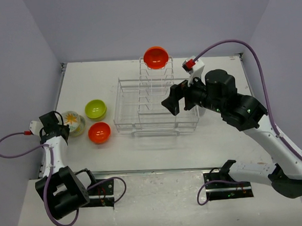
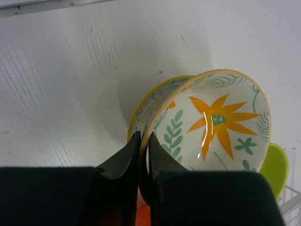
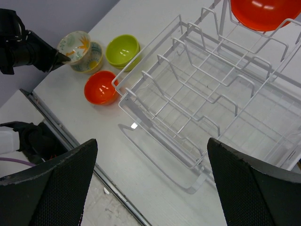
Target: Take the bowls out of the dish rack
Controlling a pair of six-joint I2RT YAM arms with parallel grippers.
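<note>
Left pincer [image 2: 141, 137] pinched, right pincer [image 1: 172, 100] wide

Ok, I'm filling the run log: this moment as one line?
left gripper shut on flower bowl | right gripper open above dish rack | red bowl in rack

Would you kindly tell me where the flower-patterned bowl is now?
Top view: the flower-patterned bowl is far left on the table, rim pinched in the left hand, just left of the lime-green bowl and orange-red bowl.

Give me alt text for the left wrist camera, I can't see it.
The left gripper pinches the rim of a tilted cream bowl with an orange flower inside, over the white table. A yellow-rimmed bowl sits behind it, and a lime-green bowl peeks in at lower right.
</note>
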